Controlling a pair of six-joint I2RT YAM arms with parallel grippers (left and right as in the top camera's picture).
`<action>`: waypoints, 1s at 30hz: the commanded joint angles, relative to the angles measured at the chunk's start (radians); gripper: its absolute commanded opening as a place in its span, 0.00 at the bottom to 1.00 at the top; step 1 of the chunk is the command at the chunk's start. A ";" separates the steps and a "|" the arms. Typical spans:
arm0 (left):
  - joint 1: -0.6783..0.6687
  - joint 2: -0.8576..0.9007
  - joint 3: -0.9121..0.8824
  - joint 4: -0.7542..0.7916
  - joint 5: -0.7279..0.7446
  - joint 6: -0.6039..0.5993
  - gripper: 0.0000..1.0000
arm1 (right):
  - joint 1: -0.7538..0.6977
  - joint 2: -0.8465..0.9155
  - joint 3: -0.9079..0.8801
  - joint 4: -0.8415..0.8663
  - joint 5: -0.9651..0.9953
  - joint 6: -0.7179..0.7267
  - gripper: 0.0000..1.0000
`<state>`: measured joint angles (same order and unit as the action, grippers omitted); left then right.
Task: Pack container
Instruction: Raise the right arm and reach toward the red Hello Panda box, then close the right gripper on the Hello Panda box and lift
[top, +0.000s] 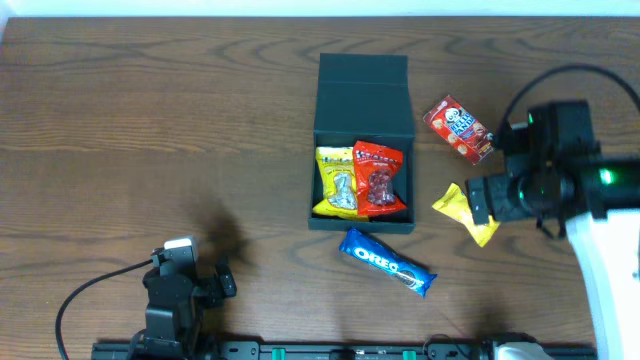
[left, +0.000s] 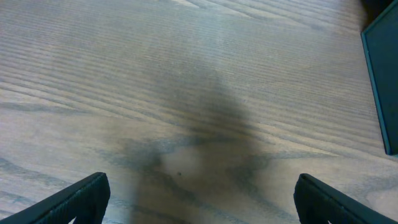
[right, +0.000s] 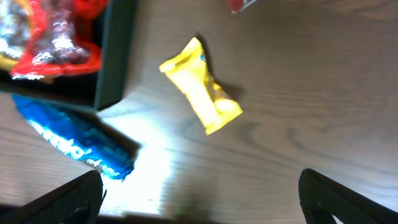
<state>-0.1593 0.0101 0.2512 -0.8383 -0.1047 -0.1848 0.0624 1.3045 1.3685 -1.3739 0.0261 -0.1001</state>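
The dark teal container (top: 362, 120) stands mid-table with its lid folded open at the back. Inside lie a yellow packet (top: 337, 182) and a red packet (top: 378, 178). A blue Oreo pack (top: 388, 262) lies just in front of it, also seen as the Oreo pack (right: 74, 146) in the right wrist view. To the right lies a small yellow packet (top: 466, 212) (right: 202, 87). My right gripper (top: 482, 200) (right: 199, 199) is open, moving high above that packet. My left gripper (top: 190, 275) (left: 199, 199) is open over bare wood at the front left, nothing between its fingers.
A red snack packet (top: 458, 128) lies right of the container's lid. The container's wall (left: 380, 74) shows at the right edge of the left wrist view and as a dark wall (right: 115, 56) in the right wrist view. Cables trail at the front left and over the right arm.
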 joint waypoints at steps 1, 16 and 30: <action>-0.002 -0.006 0.007 -0.074 -0.003 0.002 0.95 | -0.050 0.124 0.098 -0.008 0.033 -0.093 0.99; -0.002 -0.006 0.007 -0.074 -0.003 0.002 0.95 | -0.105 0.589 0.398 0.080 -0.007 -0.573 0.99; -0.002 -0.006 0.007 -0.074 -0.003 0.002 0.95 | -0.100 0.895 0.562 0.245 -0.009 -0.650 0.99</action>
<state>-0.1593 0.0101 0.2554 -0.8425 -0.1047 -0.1852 -0.0353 2.1750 1.9041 -1.1454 0.0292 -0.7250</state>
